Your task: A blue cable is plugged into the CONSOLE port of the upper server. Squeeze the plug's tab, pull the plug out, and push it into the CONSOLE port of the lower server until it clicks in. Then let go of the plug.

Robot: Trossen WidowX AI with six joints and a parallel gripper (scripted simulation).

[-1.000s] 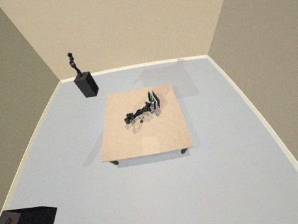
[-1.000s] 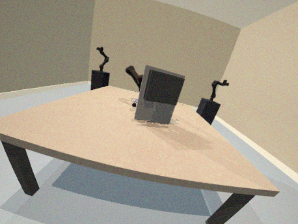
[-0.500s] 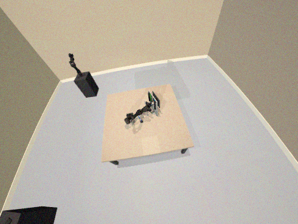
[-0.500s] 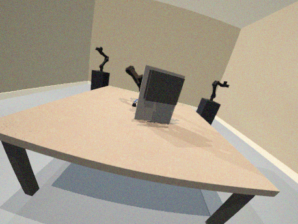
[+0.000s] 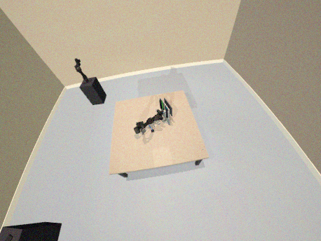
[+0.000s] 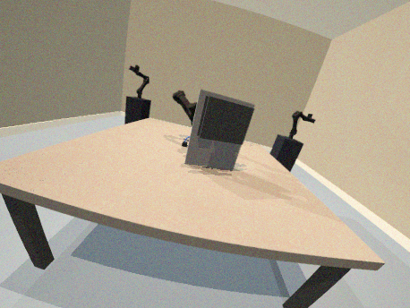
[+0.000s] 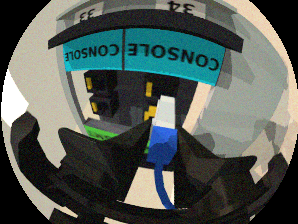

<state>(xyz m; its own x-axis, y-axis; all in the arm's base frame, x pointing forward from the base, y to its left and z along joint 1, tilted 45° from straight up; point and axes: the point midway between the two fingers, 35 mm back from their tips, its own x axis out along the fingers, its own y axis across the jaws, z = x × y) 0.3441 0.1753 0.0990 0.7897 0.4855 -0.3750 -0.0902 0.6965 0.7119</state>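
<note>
The blue cable is seen nearest in the wrist view; its blue plug with a pale tip is grasped between the black gripper's fingers; beyond, yellow-marked black ports are set beneath teal CONSOLE labels, printed upside down.
</note>
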